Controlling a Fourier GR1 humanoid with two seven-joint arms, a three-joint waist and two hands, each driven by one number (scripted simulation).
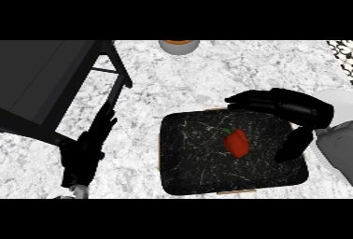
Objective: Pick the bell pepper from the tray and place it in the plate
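A red bell pepper with a green stem lies near the middle of a black marbled tray. My right hand hovers over the tray's far right part, fingers stretched leftward and thumb hanging down to the right of the pepper; it is open and apart from the pepper. My left hand rests open at the lower left, fingers pointing up. No plate is plainly visible; a pale curved shape shows behind my right hand at the right edge.
A dark cabinet-like structure fills the upper left. A grey bowl with orange contents sits at the counter's far edge. White speckled counter lies between them.
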